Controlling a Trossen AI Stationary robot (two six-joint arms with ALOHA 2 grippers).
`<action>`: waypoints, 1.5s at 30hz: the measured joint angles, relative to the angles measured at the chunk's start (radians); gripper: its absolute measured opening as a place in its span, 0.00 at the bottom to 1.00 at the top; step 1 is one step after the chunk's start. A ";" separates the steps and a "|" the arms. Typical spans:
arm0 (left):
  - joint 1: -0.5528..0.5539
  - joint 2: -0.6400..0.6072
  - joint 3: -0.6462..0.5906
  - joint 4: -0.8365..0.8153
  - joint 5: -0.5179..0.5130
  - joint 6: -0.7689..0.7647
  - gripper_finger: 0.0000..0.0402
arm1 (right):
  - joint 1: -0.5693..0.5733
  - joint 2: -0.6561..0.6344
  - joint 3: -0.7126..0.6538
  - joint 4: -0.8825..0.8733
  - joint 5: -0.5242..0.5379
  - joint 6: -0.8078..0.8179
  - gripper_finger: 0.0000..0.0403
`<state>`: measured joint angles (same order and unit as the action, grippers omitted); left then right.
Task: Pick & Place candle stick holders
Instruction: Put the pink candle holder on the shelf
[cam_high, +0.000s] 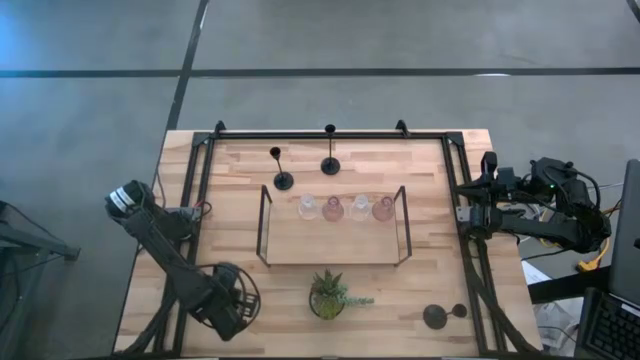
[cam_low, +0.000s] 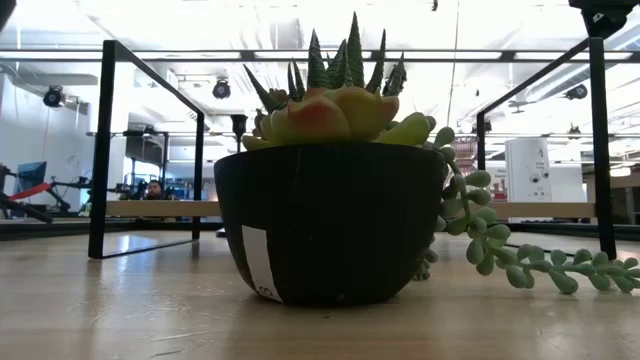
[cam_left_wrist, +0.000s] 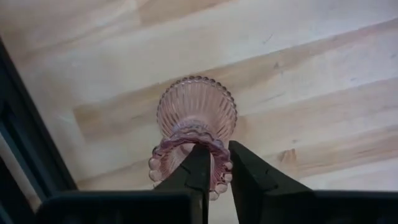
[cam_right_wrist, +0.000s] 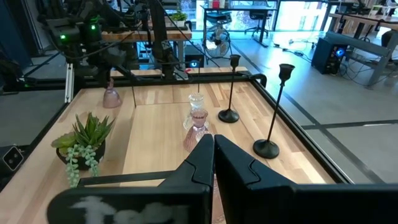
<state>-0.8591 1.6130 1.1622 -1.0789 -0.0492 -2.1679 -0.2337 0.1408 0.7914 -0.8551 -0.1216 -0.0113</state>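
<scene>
ribbed pink holder (cam_left_wrist: 196, 118), seemingly gripped

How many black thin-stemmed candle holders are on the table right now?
3. One black thin-stemmed holder and a second stand upright behind the wire-framed wooden tray; the third stands upright near the front right corner.

A light wooden table (cam_high: 240, 200) carries a wire-framed tray (cam_high: 330, 240), a potted succulent (cam_high: 328, 295) and black candle stick holders (cam_high: 330, 165).

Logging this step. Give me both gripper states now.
Left gripper: shut on the pink glass candle holder.
Right gripper: shut, empty, at the table's right edge.
</scene>
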 joint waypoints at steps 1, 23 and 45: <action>0.007 0.000 0.000 -0.005 -0.005 0.015 0.10 | 0.000 0.000 0.000 0.000 0.000 0.000 0.02; 0.242 -0.011 0.264 -0.114 -0.071 0.678 0.08 | 0.000 0.000 0.000 0.000 0.000 0.000 0.02; 0.663 -0.010 0.370 -0.174 -0.045 1.580 0.08 | 0.000 0.000 0.000 0.000 0.000 0.000 0.02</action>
<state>-0.1959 1.6026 1.5326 -1.2530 -0.0947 -0.5883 -0.2337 0.1410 0.7914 -0.8547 -0.1215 -0.0113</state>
